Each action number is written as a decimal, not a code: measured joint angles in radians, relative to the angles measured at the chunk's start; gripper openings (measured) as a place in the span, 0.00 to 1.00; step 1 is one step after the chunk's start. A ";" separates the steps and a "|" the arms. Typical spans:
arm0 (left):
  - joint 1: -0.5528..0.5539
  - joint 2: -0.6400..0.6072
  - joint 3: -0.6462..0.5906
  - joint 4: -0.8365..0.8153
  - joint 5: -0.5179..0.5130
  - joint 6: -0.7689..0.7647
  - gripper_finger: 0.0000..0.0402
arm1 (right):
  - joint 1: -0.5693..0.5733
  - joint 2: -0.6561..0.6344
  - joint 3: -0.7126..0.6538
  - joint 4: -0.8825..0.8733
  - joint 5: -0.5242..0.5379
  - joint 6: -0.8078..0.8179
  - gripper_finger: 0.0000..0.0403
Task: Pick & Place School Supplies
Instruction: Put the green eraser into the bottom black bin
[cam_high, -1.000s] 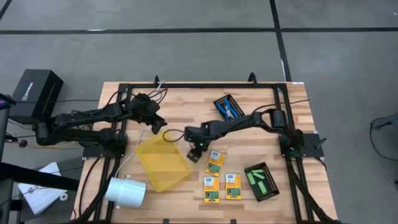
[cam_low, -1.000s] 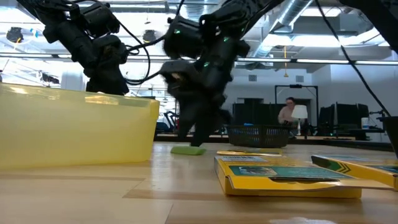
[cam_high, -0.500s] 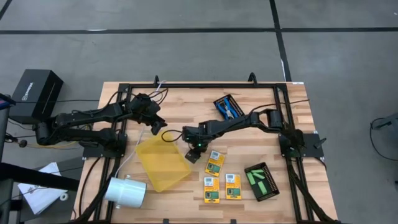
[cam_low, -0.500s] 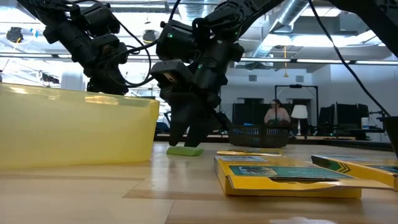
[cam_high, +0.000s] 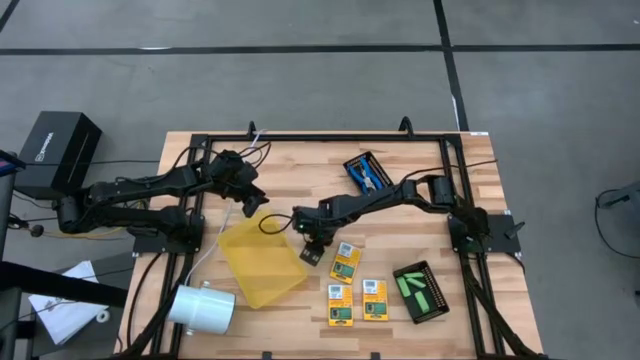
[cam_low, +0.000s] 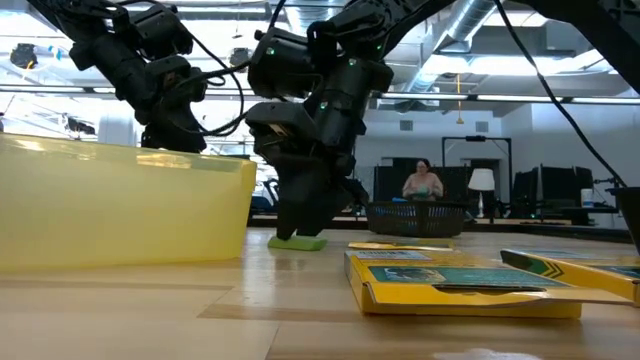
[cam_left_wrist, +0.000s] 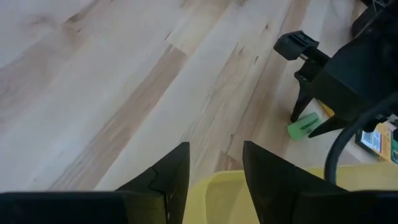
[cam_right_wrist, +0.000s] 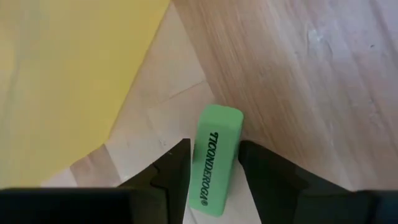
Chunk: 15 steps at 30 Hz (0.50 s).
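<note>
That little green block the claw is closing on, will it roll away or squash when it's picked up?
Probably neither. The green eraser is a flat-sided block lying flat on the table, so it shouldn't roll. It looks small and likely light. The right gripper straddles its long sides, so it may just twist slightly.

Workshop floor and open room behind a wooden table

A pale wooden table (cam_high: 300, 180) of butcher-block planks stands on a grey concrete floor (cam_high: 300, 80) crossed by dark seam lines; beside the table lies a black box (cam_high: 55, 150) on the floor, with loose white papers (cam_high: 60, 305) nearer the lower corner; seen level across the tabletop, the room behind is large and open, with exposed silver ducts (cam_low: 470, 30) and bright strip lighting under the ceiling; a row of dark monitors and desks (cam_low: 560, 195) lines the far side; a person (cam_low: 422, 182) sits there, beside a white lamp (cam_low: 482, 180).
</note>
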 joint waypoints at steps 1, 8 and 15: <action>0.000 0.000 0.000 0.000 0.000 0.012 0.35 | 0.000 0.000 0.000 0.002 0.008 0.000 0.35; 0.000 0.000 0.000 0.001 -0.002 0.045 0.35 | 0.007 0.001 0.000 0.066 0.081 -0.031 0.36; 0.000 0.000 0.000 0.001 -0.006 0.117 0.35 | 0.032 0.001 0.001 0.059 0.088 -0.012 0.36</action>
